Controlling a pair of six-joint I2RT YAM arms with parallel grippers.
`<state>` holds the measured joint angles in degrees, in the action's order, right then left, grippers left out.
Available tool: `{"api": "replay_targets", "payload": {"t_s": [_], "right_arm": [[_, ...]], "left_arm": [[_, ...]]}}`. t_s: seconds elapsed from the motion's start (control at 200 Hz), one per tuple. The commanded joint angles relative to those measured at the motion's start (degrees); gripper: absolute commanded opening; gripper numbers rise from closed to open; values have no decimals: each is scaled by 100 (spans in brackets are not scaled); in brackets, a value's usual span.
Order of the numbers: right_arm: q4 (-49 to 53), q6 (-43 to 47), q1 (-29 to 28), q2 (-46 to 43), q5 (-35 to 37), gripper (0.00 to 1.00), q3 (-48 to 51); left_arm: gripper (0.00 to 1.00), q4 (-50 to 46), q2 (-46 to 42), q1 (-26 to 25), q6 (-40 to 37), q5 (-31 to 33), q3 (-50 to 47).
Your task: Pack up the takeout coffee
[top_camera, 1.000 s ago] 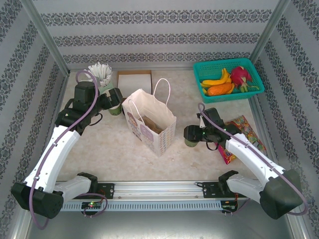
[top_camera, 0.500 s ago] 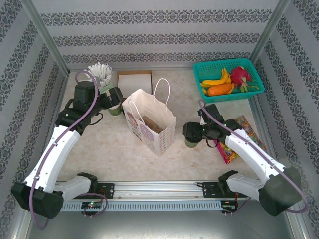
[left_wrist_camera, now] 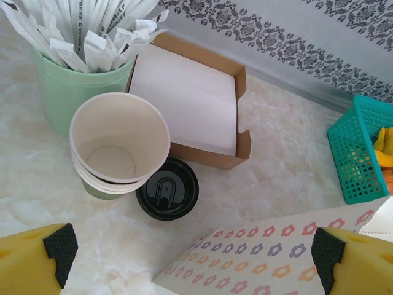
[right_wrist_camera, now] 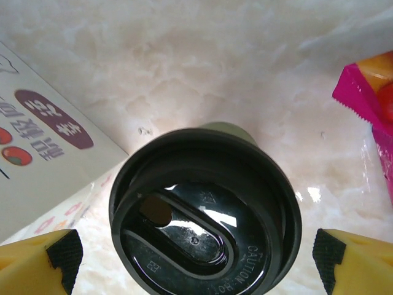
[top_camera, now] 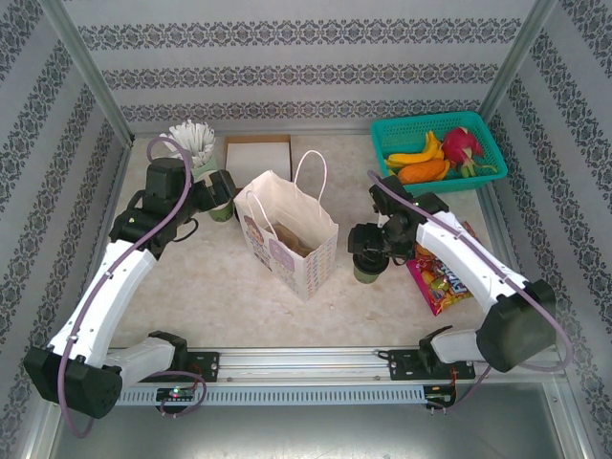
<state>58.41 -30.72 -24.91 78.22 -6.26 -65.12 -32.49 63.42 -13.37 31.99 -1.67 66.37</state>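
Two open, empty hands: left hand, right hand over takeout coffee.

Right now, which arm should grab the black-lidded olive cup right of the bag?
Right: right gripper hovers open over the black-lidded olive paper cup; left gripper is across the white paper bag.

The left arm stretches away from its base on the left, and its wrist bends inward so that the left gripper points toward the middle. Its yellow fingers stand wide apart. The right arm folds at a low outer elbow and angles in toward the centre. The right gripper is aimed downward, fingers likewise spread wide.
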Motion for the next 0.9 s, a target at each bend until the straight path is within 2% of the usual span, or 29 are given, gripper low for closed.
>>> {"api": "replay_targets", "payload": {"t_s": [0.0, 0.29, 0.669, 0.899], "right_arm": [[434, 75, -136, 75, 28, 98, -236], [512, -9, -180, 376, -95, 98, -300], [684, -48, -285, 708, 167, 98, -452], [970, -100, -348, 536, 406, 98, -730]], "left_arm": [[99, 117, 18, 64, -26, 86, -49], [100, 111, 74, 65, -52, 114, -36], [100, 85, 140, 62, -61, 80, -80], [100, 78, 204, 67, -87, 62, -80]]}}
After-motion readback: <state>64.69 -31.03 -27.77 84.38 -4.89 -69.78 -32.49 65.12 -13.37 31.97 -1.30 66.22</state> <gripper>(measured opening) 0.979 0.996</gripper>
